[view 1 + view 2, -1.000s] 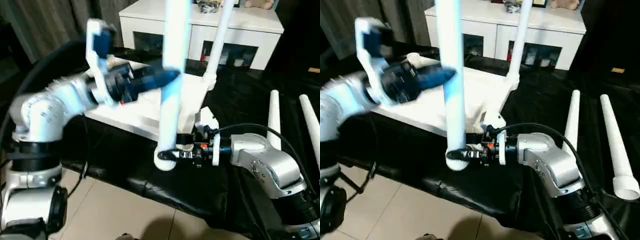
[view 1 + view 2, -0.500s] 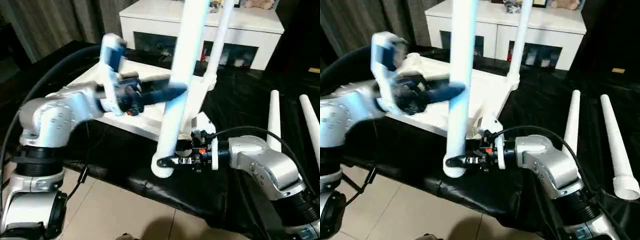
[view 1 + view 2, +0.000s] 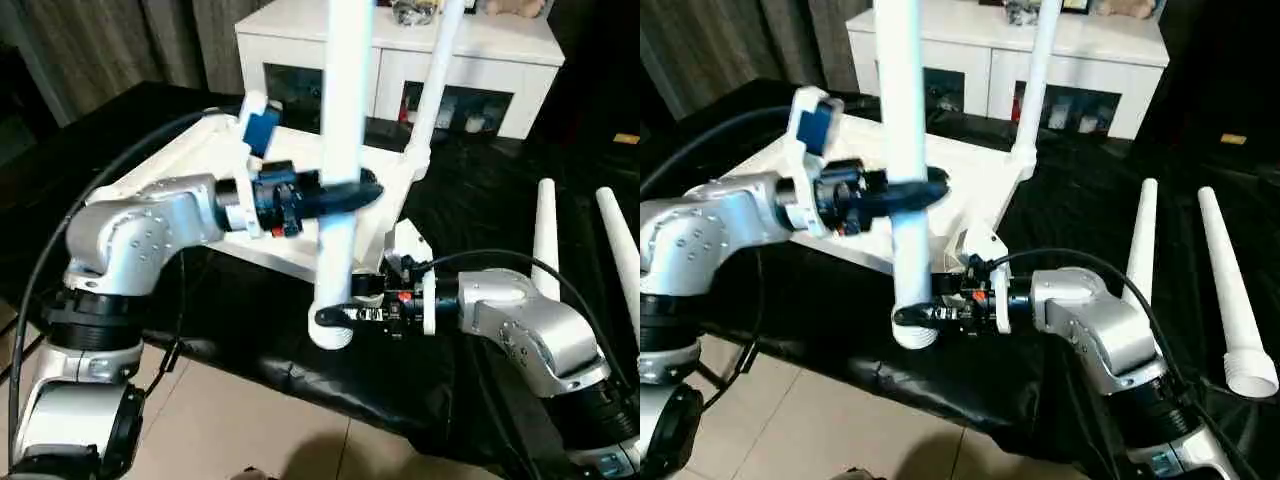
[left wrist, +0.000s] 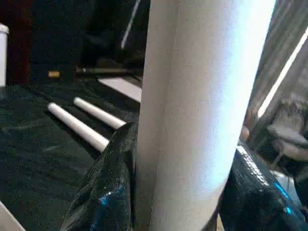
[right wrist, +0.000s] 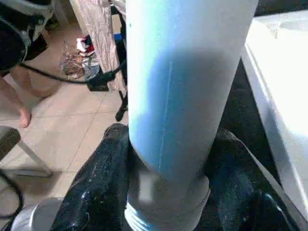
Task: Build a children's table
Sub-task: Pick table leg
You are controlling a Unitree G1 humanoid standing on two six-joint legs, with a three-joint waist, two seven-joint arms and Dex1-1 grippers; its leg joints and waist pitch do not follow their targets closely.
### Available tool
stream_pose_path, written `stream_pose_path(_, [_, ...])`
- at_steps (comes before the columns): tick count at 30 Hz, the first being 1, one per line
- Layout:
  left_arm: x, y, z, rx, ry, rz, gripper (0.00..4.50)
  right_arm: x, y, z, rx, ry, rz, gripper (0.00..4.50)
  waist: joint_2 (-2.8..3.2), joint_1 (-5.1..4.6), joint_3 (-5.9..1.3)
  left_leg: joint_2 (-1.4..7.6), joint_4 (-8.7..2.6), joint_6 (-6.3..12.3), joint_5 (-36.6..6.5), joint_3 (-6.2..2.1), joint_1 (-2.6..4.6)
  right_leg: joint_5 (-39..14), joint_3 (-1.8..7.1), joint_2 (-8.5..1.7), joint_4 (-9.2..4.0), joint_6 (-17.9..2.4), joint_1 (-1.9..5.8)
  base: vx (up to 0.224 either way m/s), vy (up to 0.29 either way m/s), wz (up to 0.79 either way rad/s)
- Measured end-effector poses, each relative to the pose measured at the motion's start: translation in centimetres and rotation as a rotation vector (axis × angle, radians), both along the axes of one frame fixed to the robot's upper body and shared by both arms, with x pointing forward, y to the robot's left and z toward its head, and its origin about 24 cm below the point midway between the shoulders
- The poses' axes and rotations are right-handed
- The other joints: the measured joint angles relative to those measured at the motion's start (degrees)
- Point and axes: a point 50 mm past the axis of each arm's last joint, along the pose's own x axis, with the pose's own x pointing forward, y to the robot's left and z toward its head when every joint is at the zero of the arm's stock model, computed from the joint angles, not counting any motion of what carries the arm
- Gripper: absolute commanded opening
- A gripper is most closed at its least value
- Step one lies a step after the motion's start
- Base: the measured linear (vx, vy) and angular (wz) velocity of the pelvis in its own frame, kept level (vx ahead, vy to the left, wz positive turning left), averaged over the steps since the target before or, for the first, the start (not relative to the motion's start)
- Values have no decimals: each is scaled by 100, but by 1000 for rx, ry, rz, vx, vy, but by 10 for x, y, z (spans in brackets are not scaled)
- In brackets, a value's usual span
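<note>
Here, held leg: upright, in front of the tabletop's near edge.
Right gripper: fingers clamped on that leg just above its threaded end.
Left gripper: higher up, fingers closed around the same leg.
Tabletop: behind both grippers, underside up on black sheet.
Fitted leg: standing in far corner socket.
Spare legs: beyond the right gripper, on open sheet.
Floor: tiled, below the sheet's edge.

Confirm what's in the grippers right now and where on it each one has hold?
Both hold one upright table leg: the left gripper around mid-shaft, the right gripper just above its threaded bottom end.
</note>
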Motion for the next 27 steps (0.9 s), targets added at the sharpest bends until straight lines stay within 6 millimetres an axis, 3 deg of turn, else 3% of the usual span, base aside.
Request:
stream_pose_path(1, [1, 0, 0, -6, 0, 7, 188, 1, 0, 0, 2, -8, -5, 189, 0, 0, 0, 0, 0, 0, 0, 0, 0, 0, 0, 0, 0, 0, 0, 0, 0, 0])
stream_pose_path(2, [1, 0, 0, -9, -2, 11, 188, 1, 1, 1, 4, -11, -10, 245, 0, 0, 0, 0, 0, 0, 0, 0, 0, 0, -1, 0, 0, 0, 0, 0, 0, 0])
stream_pose_path(3, [3, 1, 1, -15, -2, 27, 188, 3, 3, 0, 16, -7, -20, 259, 0, -2, 0, 0, 0, 0, 0, 0, 0, 0, -1, 0, 1, 0, -1, 0, 0, 0])
stream_pose_path(6, [11, 7, 1, -18, 7, 119, 188, 8, 8, 3, 39, -48, -64, 266, 2, -9, 1, 1, -1, 0, 0, -1, -1, 1, -2, 0, 2, -1, -3, 0, 0, 0])
stream_pose_path(7, [12, 7, 2, -16, 2, 134, 184, 9, 8, 4, 37, -56, -80, 295, 2, -6, 1, 0, 0, 0, 0, -1, 0, 1, -1, 0, 2, -1, -1, 0, 0, 0])
stream_pose_path(13, [24, 3, 19, -9, -62, 288, 182, 29, 14, 25, 87, -149, -263, 341, 2, -8, 1, 0, -2, 0, 0, -1, -3, 0, -2, 0, 0, 0, -4, 0, 0, 0])
stream_pose_path(27, [25, -1, 19, -2, -56, 282, 180, 34, 21, 27, 40, -71, -310, 359, 3, -6, 2, 0, -2, 0, 0, -1, -13, -1, -2, 1, -17, 1, -5, 0, 0, 0])
